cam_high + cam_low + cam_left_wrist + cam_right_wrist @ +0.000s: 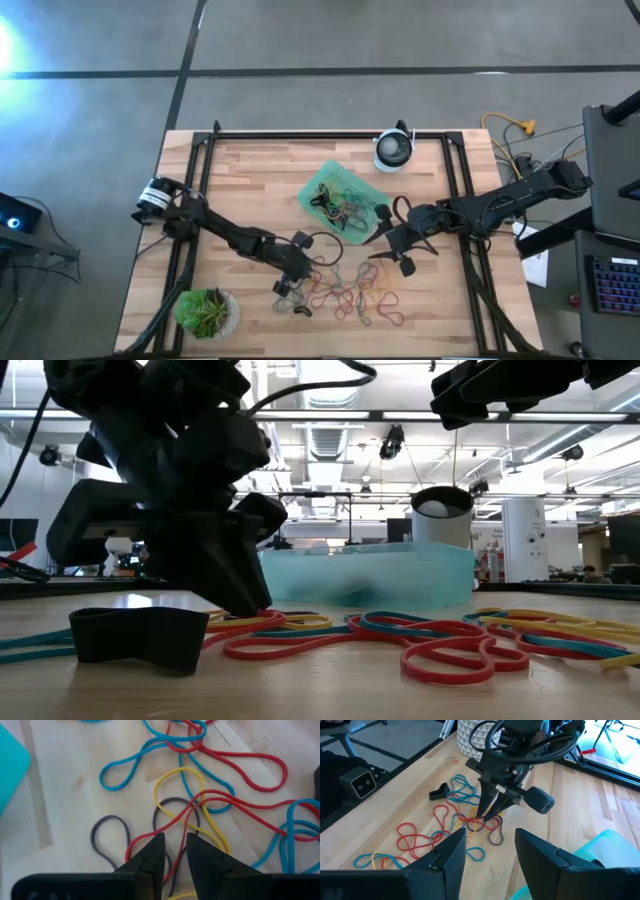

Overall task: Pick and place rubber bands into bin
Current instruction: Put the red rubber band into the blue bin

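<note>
The left tool is low over the pile of rubber bands on the worktop. Its two tips stand a little apart, with a narrow gap between them, and a red band and a grey band cross just in front of that gap. I cannot tell for sure if a strand is already between the tips, because the tips hide the place where the bands pass under them; it looks like they are only partly closed and grip nothing firmly.

The bin lies beyond the pile, toward the far side of the worktop, and it already holds some bands. From the left tool the bin is up and to the right in the high view, so the carry will go away from the pile.

The right tool hangs above the worktop, near the bin's right edge, with its fingers wide apart and empty. It is closer to the bin, but the left tool is closer to the loose bands, so I judge that the left arm makes this pick.
</note>
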